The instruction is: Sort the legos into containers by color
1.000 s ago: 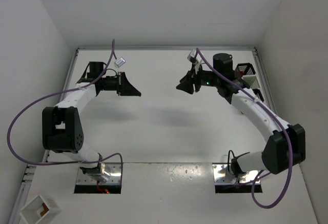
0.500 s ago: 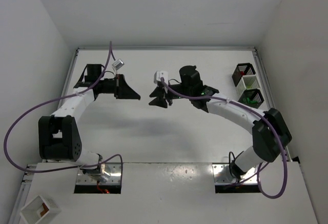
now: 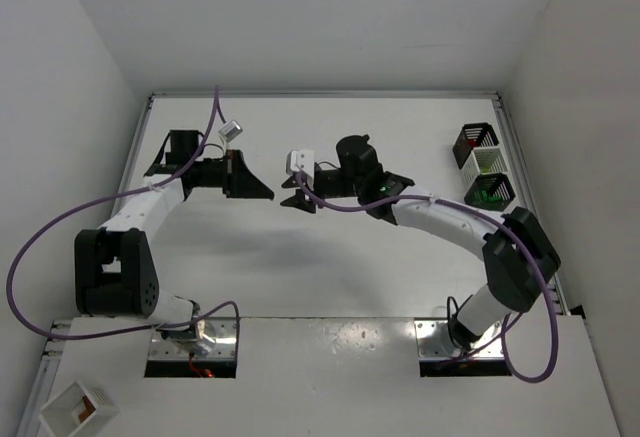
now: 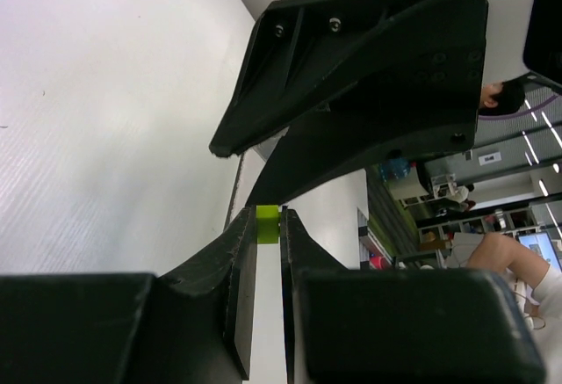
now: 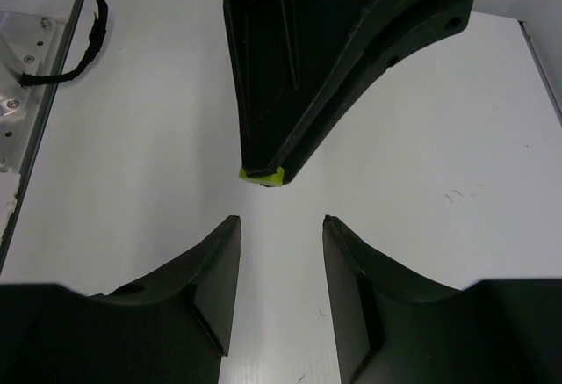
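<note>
A lime lego (image 4: 268, 223) sits pinched at the very tips of the left hand (image 3: 266, 192), which is clenched on it above the middle of the white tabletop (image 3: 330, 257). The right hand (image 3: 291, 195) faces it tip to tip, just beside, jaws parted and holding nothing. Three small slatted bins (image 3: 488, 153) stand in a row at the tabletop's right edge, well apart from both hands; one shows red inside, another green. Plain white walls (image 3: 300, 17) enclose the scene, and a white box (image 3: 62, 418) lies at the near left corner.
</note>
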Robot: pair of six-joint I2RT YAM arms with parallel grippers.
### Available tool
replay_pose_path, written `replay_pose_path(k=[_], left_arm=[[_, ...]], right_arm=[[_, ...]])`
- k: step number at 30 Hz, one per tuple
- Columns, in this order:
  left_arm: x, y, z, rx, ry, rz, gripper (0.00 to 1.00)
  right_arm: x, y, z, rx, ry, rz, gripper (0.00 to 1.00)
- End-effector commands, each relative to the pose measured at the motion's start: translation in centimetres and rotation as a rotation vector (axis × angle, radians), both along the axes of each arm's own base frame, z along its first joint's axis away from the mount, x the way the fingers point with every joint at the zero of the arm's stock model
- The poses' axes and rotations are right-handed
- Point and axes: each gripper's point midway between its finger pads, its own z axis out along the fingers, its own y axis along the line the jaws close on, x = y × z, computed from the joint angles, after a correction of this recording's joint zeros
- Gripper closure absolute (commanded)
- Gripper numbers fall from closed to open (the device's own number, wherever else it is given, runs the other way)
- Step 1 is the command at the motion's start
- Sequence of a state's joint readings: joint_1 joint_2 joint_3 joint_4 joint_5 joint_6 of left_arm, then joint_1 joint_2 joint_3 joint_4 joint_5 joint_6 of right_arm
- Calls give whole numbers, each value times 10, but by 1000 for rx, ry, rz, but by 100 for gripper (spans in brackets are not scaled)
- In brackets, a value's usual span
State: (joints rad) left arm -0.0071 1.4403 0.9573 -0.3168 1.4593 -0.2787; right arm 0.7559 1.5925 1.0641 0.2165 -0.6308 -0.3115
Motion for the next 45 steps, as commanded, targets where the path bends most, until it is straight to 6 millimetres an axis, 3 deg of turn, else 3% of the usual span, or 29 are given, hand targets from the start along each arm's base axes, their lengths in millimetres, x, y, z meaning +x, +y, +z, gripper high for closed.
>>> replay_pose_path(k=[1, 12, 22, 28, 39, 43, 44, 45], left_arm=[[-11, -2, 15, -43, -62, -49, 96], [-11, -2, 10, -29, -44, -35, 96], [-7, -1, 2, -9, -26, -15, 98], [-5, -1, -1, -2, -17, -9, 98], [-6, -1, 4, -17, -26, -23, 98], [-6, -1, 4, -17, -26, -23, 98], [-6, -1, 4, -17, -26, -23, 98], [-6, -1, 4, -17, -26, -23, 90]], right_arm=[[4, 16, 33, 68, -109, 15, 57], [0, 27, 29, 59, -99, 17, 54], [-3, 36, 44, 89, -109, 22, 54], [-4, 39, 35, 67, -91, 23, 59], [-6, 38, 25, 43, -79, 6, 56], [-6, 37, 22, 43, -79, 6, 73], [-6, 37, 22, 43, -79, 6, 82], [-5, 37, 22, 41, -81, -5, 86]])
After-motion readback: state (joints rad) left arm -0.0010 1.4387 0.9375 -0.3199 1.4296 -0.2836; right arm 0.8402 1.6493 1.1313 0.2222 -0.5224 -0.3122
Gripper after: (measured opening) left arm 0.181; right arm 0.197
